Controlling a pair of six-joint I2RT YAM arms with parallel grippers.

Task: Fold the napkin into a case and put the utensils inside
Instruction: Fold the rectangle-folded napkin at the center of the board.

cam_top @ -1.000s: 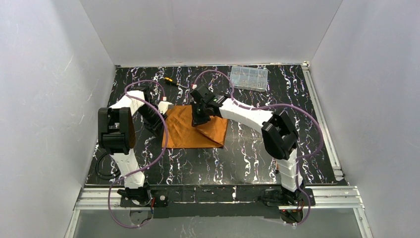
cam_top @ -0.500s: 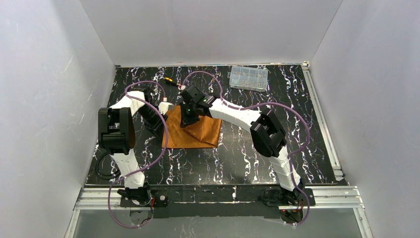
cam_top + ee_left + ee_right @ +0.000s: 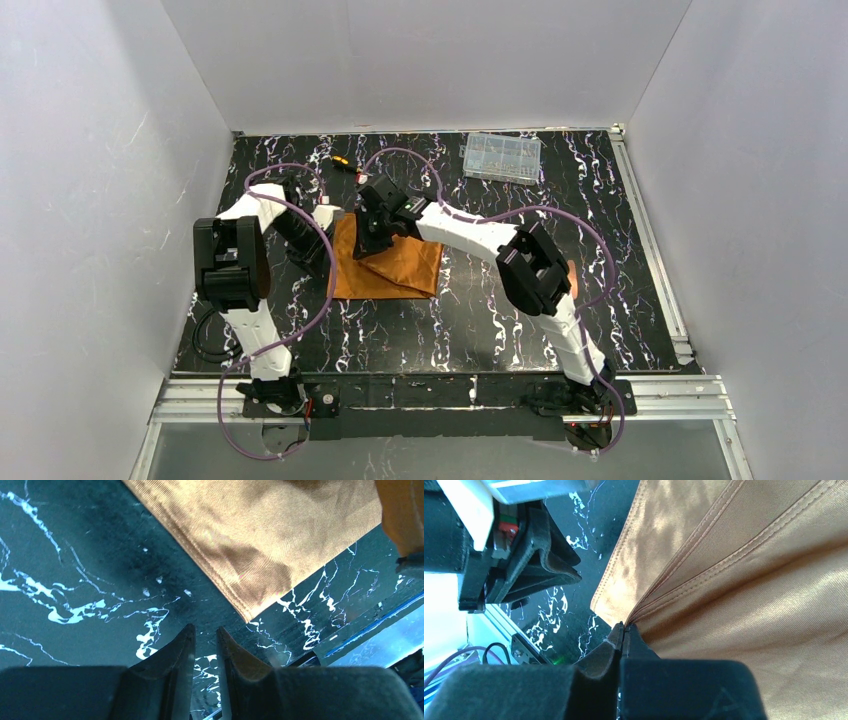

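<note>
Now I see my right gripper [image 3: 624,626] pinching the napkin [image 3: 734,590] hem, while the left gripper [image 3: 205,637] hangs narrowly parted, empty, above the bench [image 3: 75,560].

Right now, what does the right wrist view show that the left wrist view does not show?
Only the right wrist view: the right gripper shut on a hemmed edge of the napkin, with the folds of cloth running to the pinch. Only the left wrist view: a flat corner of the napkin lying on the table, and the narrow gap between the fingers of the left gripper, with nothing in it. Both: the napkin, the black marbled table and the left gripper, which the right wrist view sees from outside.
</note>
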